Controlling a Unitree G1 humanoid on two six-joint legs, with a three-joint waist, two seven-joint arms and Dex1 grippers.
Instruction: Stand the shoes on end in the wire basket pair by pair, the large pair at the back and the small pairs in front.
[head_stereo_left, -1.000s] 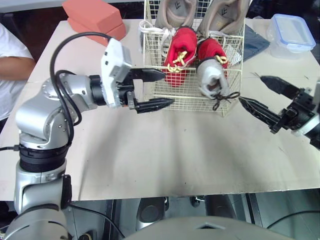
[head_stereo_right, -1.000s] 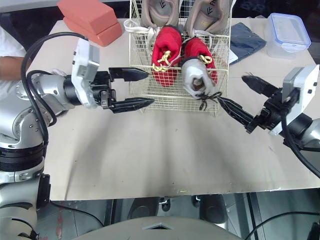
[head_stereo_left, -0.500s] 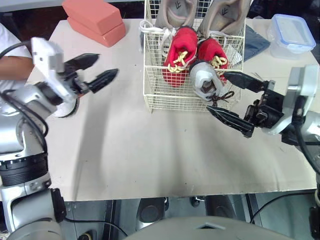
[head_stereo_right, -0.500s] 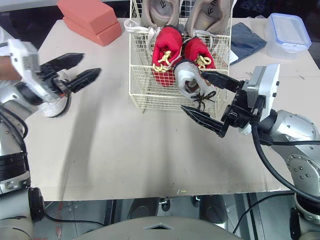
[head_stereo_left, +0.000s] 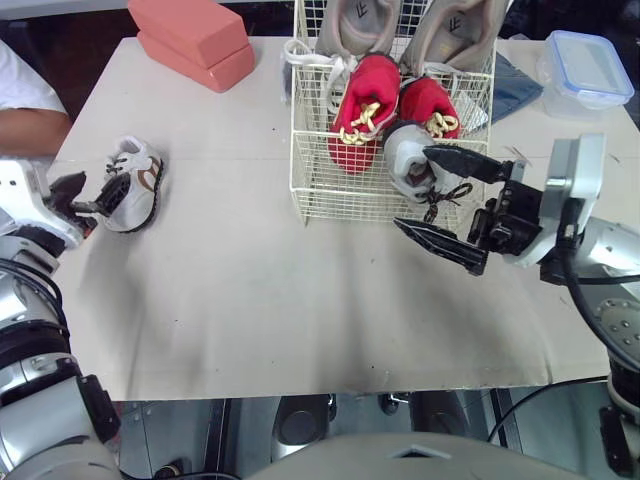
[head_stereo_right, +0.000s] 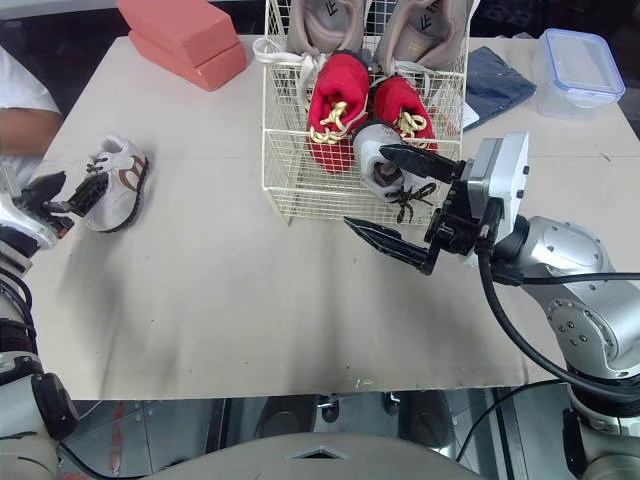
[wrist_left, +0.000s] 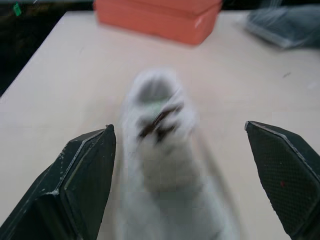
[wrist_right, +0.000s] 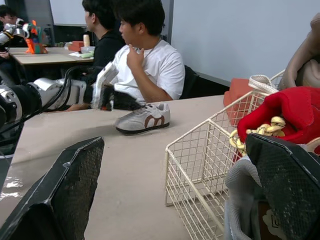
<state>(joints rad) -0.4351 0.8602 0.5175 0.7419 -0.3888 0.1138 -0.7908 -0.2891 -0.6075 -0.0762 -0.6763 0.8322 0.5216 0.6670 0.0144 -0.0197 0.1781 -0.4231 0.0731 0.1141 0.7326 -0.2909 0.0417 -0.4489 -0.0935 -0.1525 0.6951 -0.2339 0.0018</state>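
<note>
Left jaws apart, just beside white shoe (head_stereo_left: 130, 185)

Setting: a robotics lab or shared workroom. A person in a white shirt (wrist_right: 150, 67) and a person in dark clothes (wrist_right: 103, 47) are sitting behind the pale tabletop (wrist_right: 125, 165). A second table (wrist_right: 47, 56) holding small items is standing behind them, and a plain pale wall (wrist_right: 235, 35) is running along the back.

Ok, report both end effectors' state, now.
Left end effector: open, straddling the white shoe, not gripping it.
Right end effector: open, holding nothing, beside the grey shoe in the wire basket.
</note>
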